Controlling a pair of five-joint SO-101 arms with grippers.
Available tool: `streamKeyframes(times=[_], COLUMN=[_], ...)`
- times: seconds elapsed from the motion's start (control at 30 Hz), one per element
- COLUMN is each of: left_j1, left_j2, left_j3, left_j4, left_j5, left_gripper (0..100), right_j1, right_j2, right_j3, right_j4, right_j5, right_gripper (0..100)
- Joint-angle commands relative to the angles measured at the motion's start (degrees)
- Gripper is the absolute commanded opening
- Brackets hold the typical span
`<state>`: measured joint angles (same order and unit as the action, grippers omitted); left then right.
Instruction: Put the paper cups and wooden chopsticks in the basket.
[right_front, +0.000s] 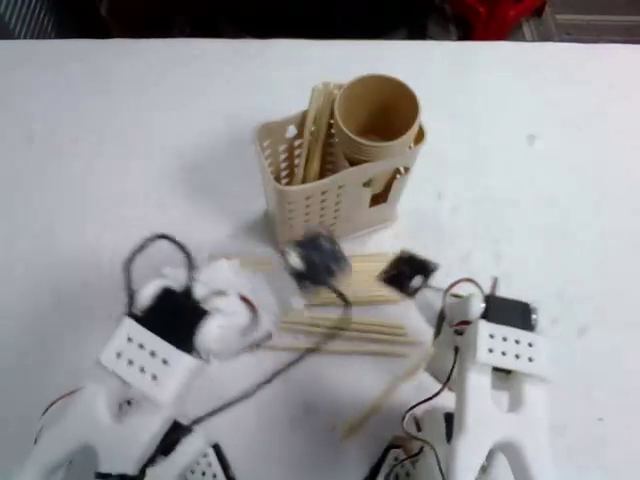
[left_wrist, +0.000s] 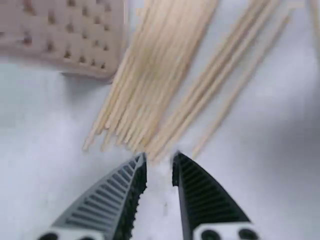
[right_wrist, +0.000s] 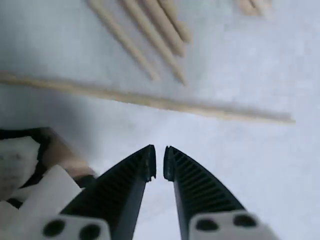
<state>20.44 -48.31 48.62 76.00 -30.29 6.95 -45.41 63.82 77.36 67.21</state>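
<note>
Spotted the paper cups (right_front: 377, 115) already nested inside the basket (right_front: 330, 205), with a bunch of wooden chopsticks (right_front: 316, 128) standing in it just beside them. Not yet loaded: loose chopsticks (right_front: 350, 295) flat on the table (right_front: 120, 120) right in front of the basket, fanned in a pile with a few more rows just past it, plus one stray (right_front: 385, 395) angled farther out from the basket. Reading the left gripper (left_wrist: 159, 161) as slightly spread with nothing between the jaws, tips low at the near ends of the pile, basket corner just beyond. Reading the right gripper (right_wrist: 159, 151) as all but pressed together and empty, low over the table near a single stick (right_wrist: 150, 100), on the pile's far side from the basket. Expect light, stiff, smooth sticks: likely to roll, skid on the table, and pivot if pinched at one end. Better to open wider, pinch a few at once near mid-length, then tip upright and drop end-first beside the cups. Watch for nudging the basket; probably light enough to slide or tip.
</note>
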Motion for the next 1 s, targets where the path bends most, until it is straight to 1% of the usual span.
streamKeyframes(times=[0.0, 0.1, 0.2, 0.27, 0.43, 0.53, 0.63, 0.73, 0.87, 0.93, 0.97], left_j1=[-13.6, -20.0, -24.1, -25.7, -26.3, -26.3, -26.2, -26.2, -26.2, -26.2, -26.2], left_j2=[-1.1, -1.1, -1.1, -1.1, -1.2, -1.2, -1.2, -1.3, -1.3, -1.3, -1.3], left_j3=[3.0, 7.2, 9.4, 10.2, 12.4, 13.8, 15.5, 16.4, 16.7, 16.7, 16.7], left_j4=[-7.0, -12.0, -14.5, -14.7, -14.9, -17.8, -19.4, -20.4, -20.5, -20.5, -20.5], left_j5=[-1.9, -4.0, -4.1, -3.9, -3.9, -3.8, -3.6, -1.5, -1.1, -1.0, -1.0], left_gripper=[11, 11, 11, 11, 11, 11, 11, 11, 11, 11, 11], right_j1=[-4.0, -5.3, -5.2, -5.1, -5.5, -5.1, -5.1, -5.4, -5.3, -5.1, -5.1], right_j2=[-0.4, -0.2, -0.6, -0.7, 0.3, 1.4, 2.5, 3.6, 4.8, 4.8, 4.8], right_j3=[-0.1, 0.0, 1.1, 1.1, 5.3, 9.1, 11.0, 12.4, 14.5, 14.5, 14.5], right_j4=[-2.3, -2.5, -2.7, -3.0, -10.8, -15.2, -18.4, -21.8, -24.6, -24.6, -24.8], right_j5=[8.1, 19.1, 29.7, 34.5, 38.1, 41.3, 41.7, 41.7, 41.7, 40.3, 37.8], right_gripper=[4.6, 7.1, 15.4, 19.3, 19.8, 19.8, 19.6, 14.1, 2.0, 2.1, 1.9])
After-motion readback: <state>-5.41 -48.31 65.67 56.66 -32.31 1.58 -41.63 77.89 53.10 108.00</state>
